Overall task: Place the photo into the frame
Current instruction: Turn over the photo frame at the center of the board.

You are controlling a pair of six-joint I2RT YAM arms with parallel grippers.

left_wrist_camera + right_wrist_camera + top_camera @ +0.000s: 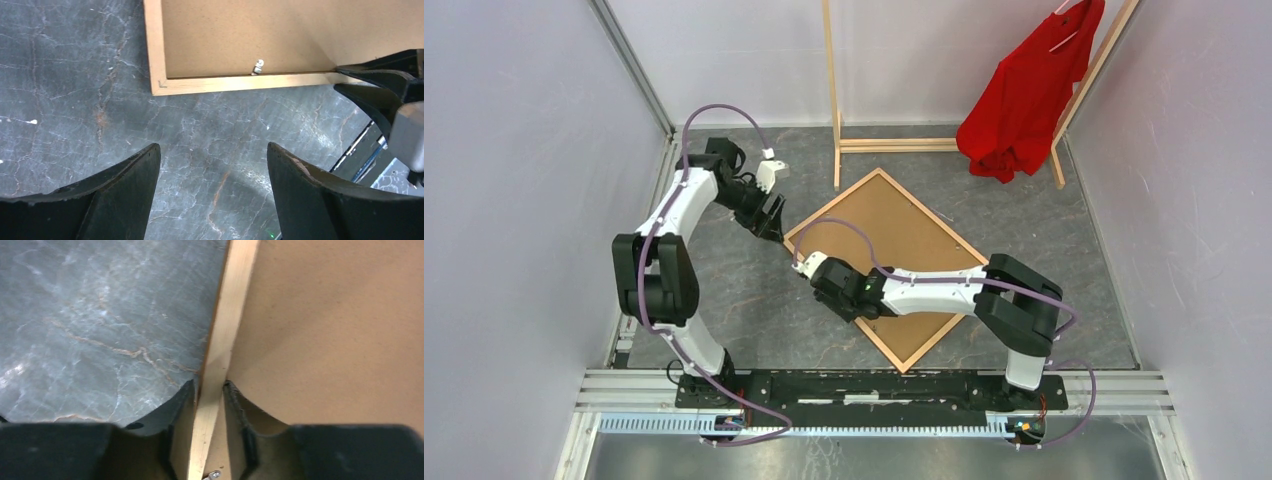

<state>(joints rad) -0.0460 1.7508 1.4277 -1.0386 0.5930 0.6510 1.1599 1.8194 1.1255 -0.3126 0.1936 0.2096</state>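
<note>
The frame (833, 204) lies face down on the grey marble table, turned like a diamond, with a plain brown backing panel (894, 230) inside it. The photo is not in view. My right gripper (809, 272) is shut on the frame's near-left wooden strip (230, 325), one finger on the outside and one over the backing panel (340, 330). My left gripper (774, 225) is open and empty above bare table (212, 150), just short of the frame's left corner (159, 87). A small metal tab (257, 66) sits at the strip's inner edge.
A pale wooden clothes rack (834, 100) with a red shirt (1029, 90) stands at the back, just beyond the frame's far corner. Pale walls close in the left, back and right. A metal rail (874, 385) runs along the near edge.
</note>
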